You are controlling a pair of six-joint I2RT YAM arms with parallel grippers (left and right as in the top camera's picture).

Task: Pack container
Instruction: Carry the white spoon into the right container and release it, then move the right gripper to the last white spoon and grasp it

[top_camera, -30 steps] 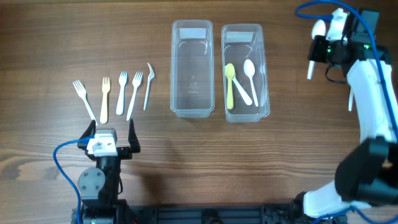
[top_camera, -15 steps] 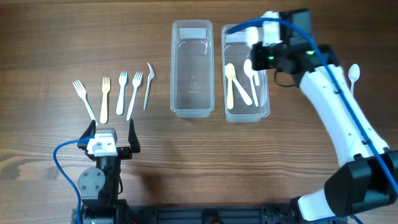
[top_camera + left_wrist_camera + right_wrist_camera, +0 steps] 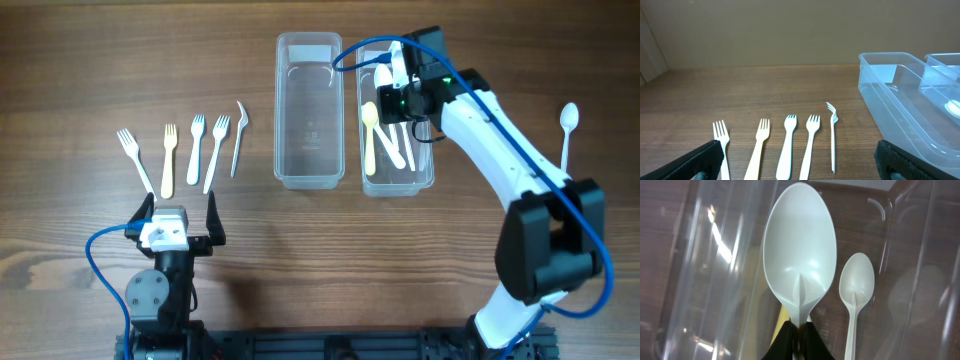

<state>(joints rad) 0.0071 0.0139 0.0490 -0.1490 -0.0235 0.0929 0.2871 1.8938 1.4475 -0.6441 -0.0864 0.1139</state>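
Note:
My right gripper (image 3: 389, 92) is shut on the handle of a white spoon (image 3: 799, 255) and holds it over the right clear container (image 3: 397, 188). In that container lie a yellow spoon (image 3: 369, 135) and white spoons (image 3: 856, 285). The left clear container (image 3: 309, 182) has nothing in it. Several plastic forks (image 3: 195, 150) lie in a row on the table's left. Just below them my left gripper (image 3: 180, 215) stands open, and its wide-apart fingers (image 3: 700, 162) frame the fork handles (image 3: 787, 145) in the left wrist view.
One more white spoon (image 3: 567, 125) lies on the table at the far right, apart from the containers. The right arm reaches across from the right side over the right container's edge. Bare wooden table lies between the forks and the containers.
The right arm has swung from the far right of the table to above the right container, carrying the white spoon. The left arm has stayed still.

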